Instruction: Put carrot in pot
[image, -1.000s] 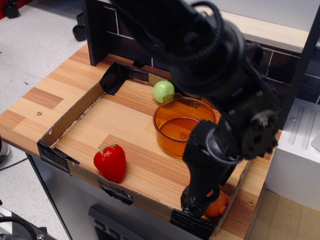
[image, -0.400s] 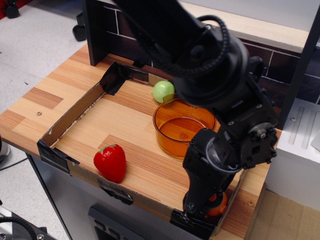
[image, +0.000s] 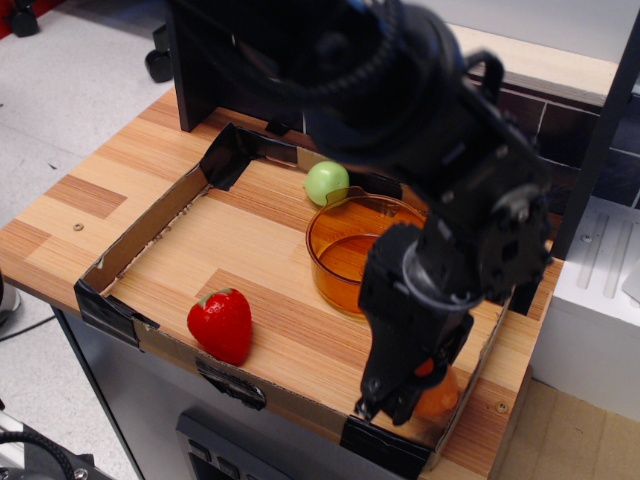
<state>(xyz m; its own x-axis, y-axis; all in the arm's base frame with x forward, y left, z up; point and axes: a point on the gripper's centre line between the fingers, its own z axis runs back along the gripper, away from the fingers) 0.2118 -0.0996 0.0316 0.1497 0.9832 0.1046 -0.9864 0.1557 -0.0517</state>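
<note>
The orange carrot (image: 440, 397) is in the front right corner of the cardboard tray, mostly hidden behind my gripper. My gripper (image: 395, 398) points down and its dark fingers close around the carrot; only the carrot's right side and a small patch above show. The amber translucent pot (image: 330, 262) stands just behind and to the left of the gripper. It looks empty, and its right half is hidden by my arm.
A red strawberry (image: 221, 323) lies at the tray's front left. A green ball (image: 326, 182) sits behind the pot. The low cardboard tray wall (image: 140, 232) rings the work area. A dark brick-pattern panel (image: 200, 70) stands at the back, and a white unit (image: 600, 290) at the right.
My gripper was already down at the carrot in the corner. Now the arm has shifted slightly left.
</note>
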